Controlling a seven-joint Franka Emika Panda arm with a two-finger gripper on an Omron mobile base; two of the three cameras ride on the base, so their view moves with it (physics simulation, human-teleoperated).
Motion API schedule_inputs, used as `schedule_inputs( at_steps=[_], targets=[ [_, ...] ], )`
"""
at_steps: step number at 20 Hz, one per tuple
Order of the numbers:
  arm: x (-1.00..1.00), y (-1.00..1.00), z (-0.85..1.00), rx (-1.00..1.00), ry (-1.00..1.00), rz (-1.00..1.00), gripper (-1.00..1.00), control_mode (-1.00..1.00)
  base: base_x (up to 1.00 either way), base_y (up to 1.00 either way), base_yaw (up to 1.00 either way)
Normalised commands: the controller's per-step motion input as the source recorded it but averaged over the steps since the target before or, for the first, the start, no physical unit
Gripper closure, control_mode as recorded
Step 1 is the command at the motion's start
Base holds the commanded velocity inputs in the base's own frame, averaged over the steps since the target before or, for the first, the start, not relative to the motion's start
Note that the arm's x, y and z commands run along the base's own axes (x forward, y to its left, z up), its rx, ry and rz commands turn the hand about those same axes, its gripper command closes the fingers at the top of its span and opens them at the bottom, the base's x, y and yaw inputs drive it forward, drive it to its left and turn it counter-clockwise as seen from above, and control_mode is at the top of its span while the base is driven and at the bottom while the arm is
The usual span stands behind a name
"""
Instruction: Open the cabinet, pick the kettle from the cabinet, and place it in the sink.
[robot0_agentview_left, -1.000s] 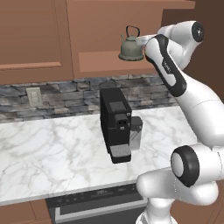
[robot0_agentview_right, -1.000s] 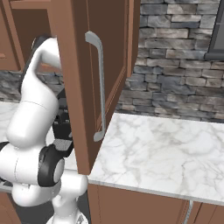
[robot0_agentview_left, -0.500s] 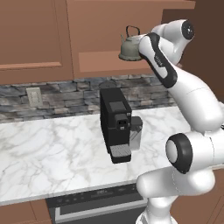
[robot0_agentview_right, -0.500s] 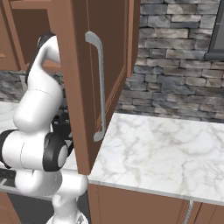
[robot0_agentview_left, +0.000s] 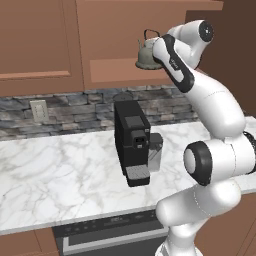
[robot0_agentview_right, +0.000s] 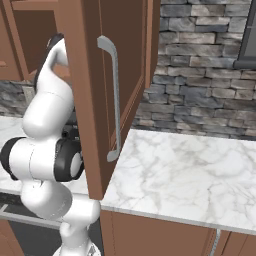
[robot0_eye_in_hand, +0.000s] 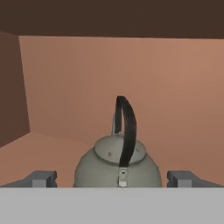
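The cabinet (robot0_agentview_left: 111, 30) stands open, its door (robot0_agentview_right: 87, 75) with the long silver bar handle (robot0_agentview_right: 115, 100) swung out toward the right base camera. Inside, the grey-olive kettle (robot0_agentview_left: 147, 56) sits upright on the shelf. In the hand view the kettle (robot0_eye_in_hand: 117, 168) is close and centred, its dark loop handle (robot0_eye_in_hand: 127, 131) edge-on. My gripper (robot0_eye_in_hand: 113, 180) is open, one fingertip (robot0_eye_in_hand: 41, 178) left of the kettle's body and the other (robot0_eye_in_hand: 183, 178) right of it, neither touching. My arm (robot0_agentview_left: 175, 65) reaches up to the shelf. The sink is out of view.
A black coffee machine (robot0_agentview_left: 132, 142) stands on the marble counter (robot0_agentview_left: 60, 175) right below the shelf. A closed wooden door (robot0_agentview_left: 35, 40) is left of the open cabinet. The open door blocks the space to the arm's right.
The arm has swung further in toward the shelf, bringing the hand closer to the kettle. The kettle and the door have not moved; the jaws stayed open.
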Motion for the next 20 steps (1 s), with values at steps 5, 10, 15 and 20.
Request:
schedule_inputs(
  at_steps=[5,10,15,20],
  targets=[
    [0.36,0.07,0.0,0.0,0.0,0.0,-1.0,-1.0,0.0,0.0,0.0],
    [0.36,-0.02,0.0,0.0,0.01,0.0,-1.0,-1.0,0.0,0.0,0.0],
    [0.31,-0.06,0.0,0.0,0.01,0.0,-1.0,-1.0,0.0,0.0,0.0],
    [0.23,-0.01,-0.08,0.0,0.0,0.0,-1.0,-1.0,0.0,0.0,0.0]
  ],
)
